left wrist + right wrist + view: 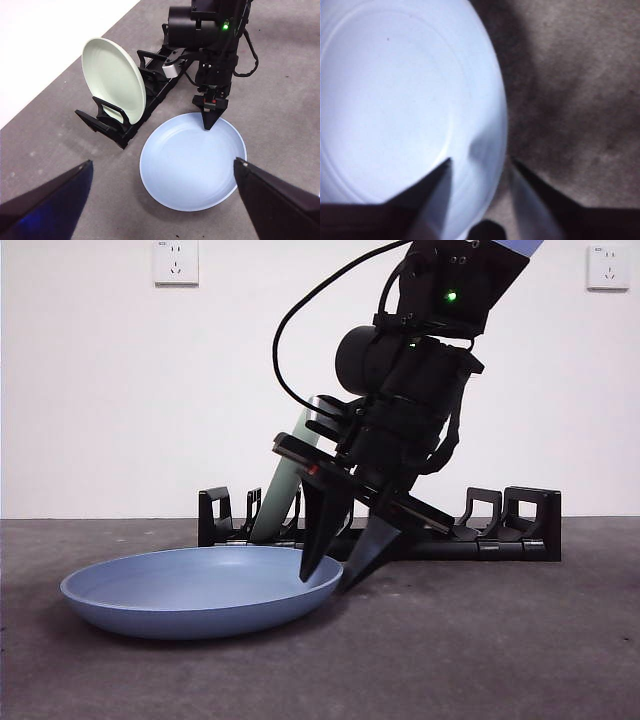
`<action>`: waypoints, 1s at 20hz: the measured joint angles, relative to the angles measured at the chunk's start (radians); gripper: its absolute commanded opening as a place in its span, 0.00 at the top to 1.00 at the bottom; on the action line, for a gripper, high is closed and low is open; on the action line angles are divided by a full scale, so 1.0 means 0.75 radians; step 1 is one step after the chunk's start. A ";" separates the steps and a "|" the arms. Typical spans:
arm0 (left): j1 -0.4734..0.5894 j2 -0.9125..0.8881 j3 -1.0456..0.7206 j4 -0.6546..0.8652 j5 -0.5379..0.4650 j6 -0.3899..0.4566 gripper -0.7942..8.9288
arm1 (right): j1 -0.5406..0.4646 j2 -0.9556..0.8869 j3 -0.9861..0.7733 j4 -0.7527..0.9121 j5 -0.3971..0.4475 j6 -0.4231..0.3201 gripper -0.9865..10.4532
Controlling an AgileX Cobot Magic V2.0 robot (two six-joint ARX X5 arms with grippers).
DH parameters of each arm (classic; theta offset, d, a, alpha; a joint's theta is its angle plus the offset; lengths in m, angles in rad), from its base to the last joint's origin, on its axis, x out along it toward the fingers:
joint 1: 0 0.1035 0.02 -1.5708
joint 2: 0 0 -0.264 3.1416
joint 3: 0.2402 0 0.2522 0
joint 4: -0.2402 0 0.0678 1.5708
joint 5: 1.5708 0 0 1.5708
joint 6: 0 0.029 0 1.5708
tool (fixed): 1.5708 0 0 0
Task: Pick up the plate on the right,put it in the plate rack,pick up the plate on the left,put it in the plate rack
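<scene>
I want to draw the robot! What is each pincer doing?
Left pincer: open, holding nothing.
Right pincer: open, straddling the blue plate's rim.

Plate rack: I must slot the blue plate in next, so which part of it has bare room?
The plate rack has bare prongs beyond the green plate, toward its far end. Crowded: the right gripper straddles the blue plate rim beside the rack's middle.

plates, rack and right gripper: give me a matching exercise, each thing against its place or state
Things:
1. pale green plate
2. blue plate
3. plate rack
4. right gripper

Places or states:
A. flat on the table
B. jaws open astride the blue plate's rim
C. upright in the rack
D. along the wall, behind the blue plate

Pairs: 1-C, 2-A, 3-D, 4-B
</scene>
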 measured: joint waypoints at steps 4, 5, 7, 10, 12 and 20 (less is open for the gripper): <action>-0.005 0.010 0.000 0.000 -0.001 0.000 0.43 | 0.001 0.000 0.000 0.000 0.004 0.010 0.92; -0.015 0.015 0.000 0.000 -0.002 0.006 0.43 | -0.003 0.000 0.000 0.015 -0.012 0.017 0.92; -0.037 0.022 0.000 -0.001 -0.002 0.021 0.43 | -0.004 -0.005 0.001 0.020 -0.019 0.022 0.92; -0.081 0.040 0.000 -0.001 -0.002 0.036 0.43 | -0.004 -0.023 0.001 0.006 -0.016 0.026 0.92; -0.143 0.070 0.000 -0.001 -0.003 0.066 0.43 | -0.007 -0.092 -0.001 -0.035 0.007 0.016 0.92; -0.603 0.315 0.000 0.053 -0.166 0.264 0.43 | -0.181 -0.583 -0.001 -0.288 0.006 -0.047 0.92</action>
